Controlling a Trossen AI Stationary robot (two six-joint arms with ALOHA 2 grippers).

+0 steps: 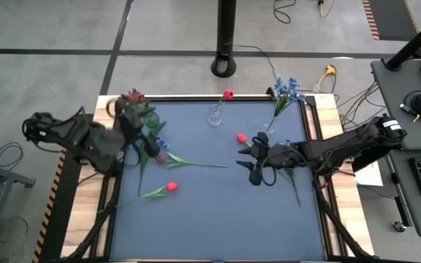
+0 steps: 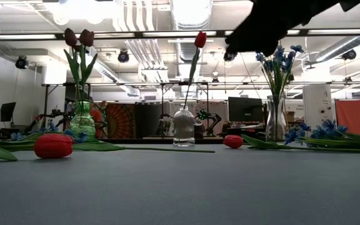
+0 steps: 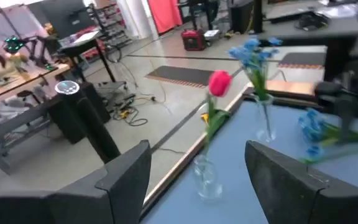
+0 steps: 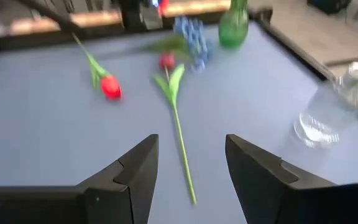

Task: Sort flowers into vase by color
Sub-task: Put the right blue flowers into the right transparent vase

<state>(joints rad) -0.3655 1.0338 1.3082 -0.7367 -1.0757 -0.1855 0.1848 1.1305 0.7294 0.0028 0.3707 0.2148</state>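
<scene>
A red tulip (image 2: 53,145) lay nearest the low camera, flat on the blue table (image 1: 218,219). Three vases stood along the far edge: a green vase (image 2: 82,120) with two maroon blooms (image 2: 79,37), a clear ribbed vase (image 2: 184,127) with one red tulip bud (image 2: 200,39), and a tall clear vase (image 2: 275,119) with a bunch of blue blossoms (image 2: 281,58). From above, three red tulips lay loose on the mat: one toward the near left (image 1: 171,187), one with a long stem beside the left arm (image 1: 163,158), and one just by the right arm (image 1: 241,137). Loose blue sprigs (image 2: 320,133) lay on the right side. The left gripper (image 3: 197,177) hung near the green vase, its fingers (image 3: 126,180) apart and holding nothing. The right gripper (image 4: 188,168) hovered over the middle of the table, fingers (image 4: 135,174) apart and empty, a tulip stem (image 4: 180,140) lying on the mat beyond the gap between them.
</scene>
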